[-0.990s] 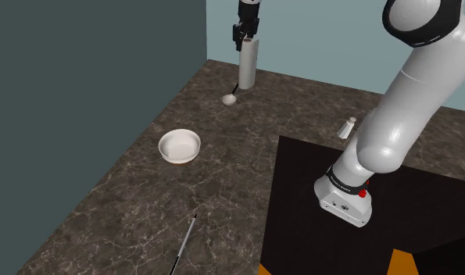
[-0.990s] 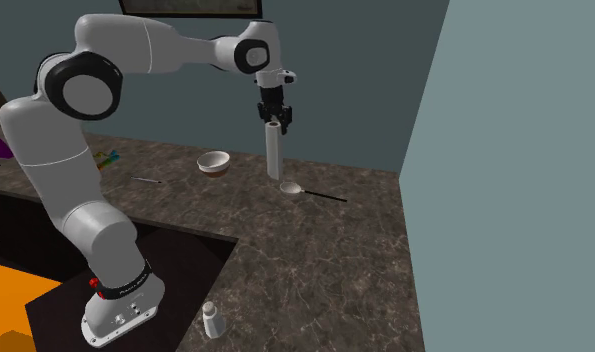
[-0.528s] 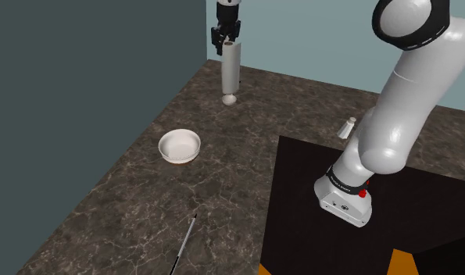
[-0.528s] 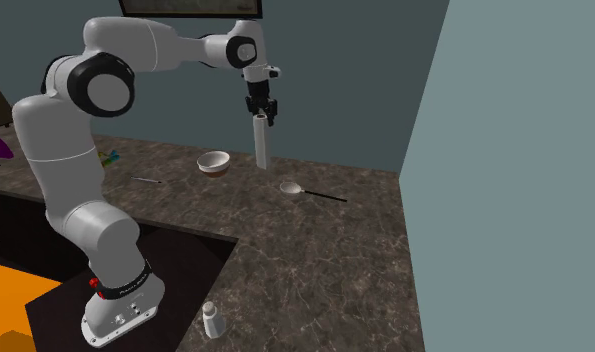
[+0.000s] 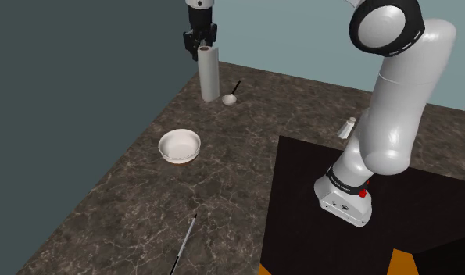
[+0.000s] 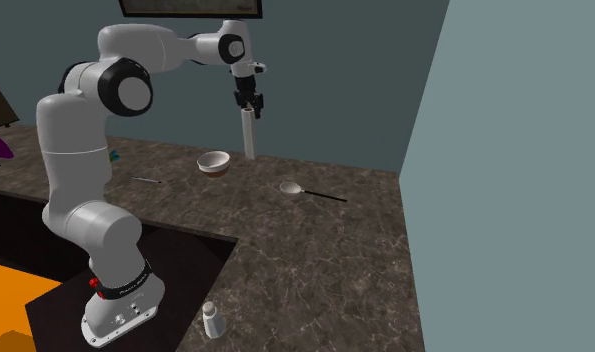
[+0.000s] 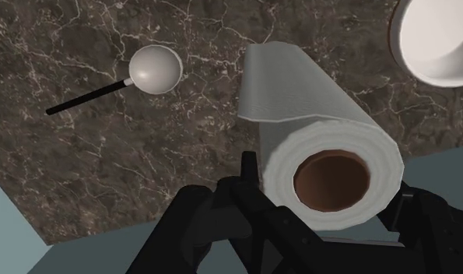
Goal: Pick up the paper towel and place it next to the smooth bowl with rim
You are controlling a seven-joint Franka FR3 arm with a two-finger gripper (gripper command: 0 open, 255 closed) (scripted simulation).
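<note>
Above the far end of the counter (image 5: 129, 195), the gripper (image 5: 200, 45) is clamped on the top of the upright paper towel (image 5: 209, 74), well apart from the bowl (image 5: 180, 146), so the carry seems underway, with lowering it beside the bowl next.

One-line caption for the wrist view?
Gripper holds paper towel roll over marbled counter, ladle and white bowl below.
</note>
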